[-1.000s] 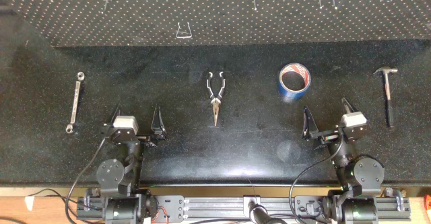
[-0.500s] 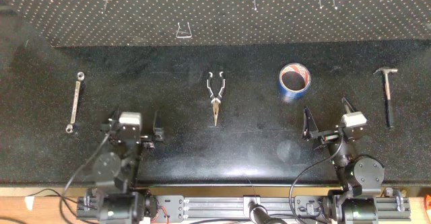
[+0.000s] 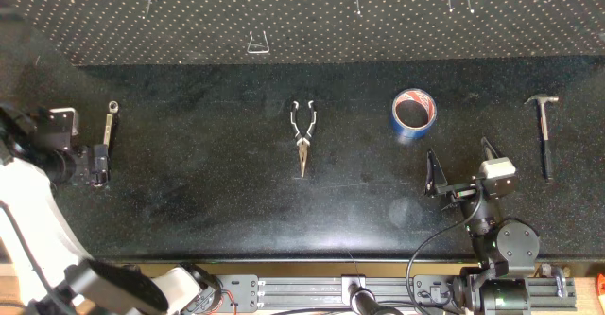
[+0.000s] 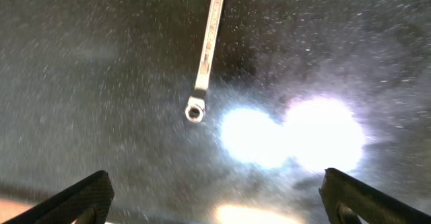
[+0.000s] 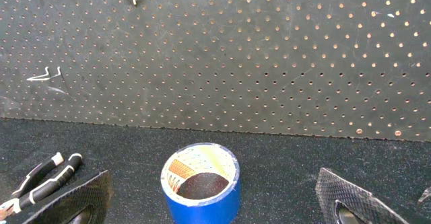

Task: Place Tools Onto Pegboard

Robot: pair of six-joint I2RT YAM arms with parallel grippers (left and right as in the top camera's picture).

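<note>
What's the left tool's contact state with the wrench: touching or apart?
Apart. Left wrist view: the wrench lies on the mat ahead of the open left tool, bare mat plainly between them.

In the top view the left gripper covers the lower end of the wrench. In the left wrist view the picture's edge cuts the wrench's far end, and bright glare washes out the black mat beside it. In the right wrist view the edge cuts the pliers; only their handles show.
</note>
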